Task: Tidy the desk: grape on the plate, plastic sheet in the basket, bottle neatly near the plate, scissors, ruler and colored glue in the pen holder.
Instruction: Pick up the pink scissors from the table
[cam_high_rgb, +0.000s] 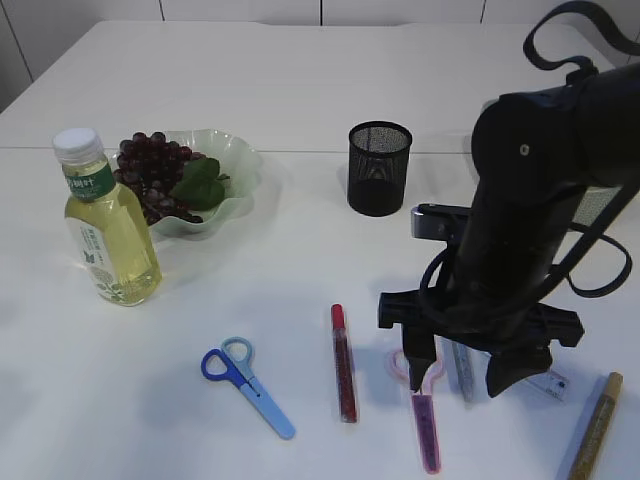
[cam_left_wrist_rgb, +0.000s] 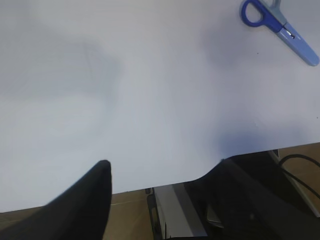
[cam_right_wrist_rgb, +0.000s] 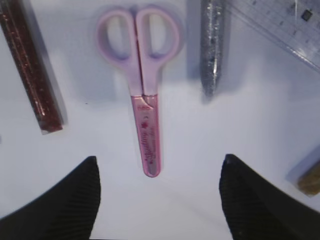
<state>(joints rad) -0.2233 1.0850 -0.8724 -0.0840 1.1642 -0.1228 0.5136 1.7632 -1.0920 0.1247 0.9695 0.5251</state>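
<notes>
Purple grapes (cam_high_rgb: 150, 172) lie on the clear plate (cam_high_rgb: 236, 160) at the back left, with the yellow bottle (cam_high_rgb: 108, 228) upright beside it. The black mesh pen holder (cam_high_rgb: 380, 168) stands mid-table. Blue scissors (cam_high_rgb: 248, 385), a red glitter glue (cam_high_rgb: 343, 362), pink scissors (cam_high_rgb: 427, 412), a silver glue (cam_high_rgb: 462, 370), a clear ruler (cam_high_rgb: 548, 381) and a gold glue (cam_high_rgb: 597, 425) lie at the front. My right gripper (cam_right_wrist_rgb: 160, 167) is open and empty, above the pink scissors (cam_right_wrist_rgb: 145, 100). My left gripper (cam_left_wrist_rgb: 162, 167) is open and empty at the table's front edge. No plastic sheet is in view; a pale basket sits at the back right, mostly hidden behind my right arm.
In the right wrist view the red glue (cam_right_wrist_rgb: 32, 75) lies left of the pink scissors, and the silver glue (cam_right_wrist_rgb: 212, 50) and ruler (cam_right_wrist_rgb: 280, 25) lie to the right. The blue scissors (cam_left_wrist_rgb: 280, 27) show at the top right of the left wrist view.
</notes>
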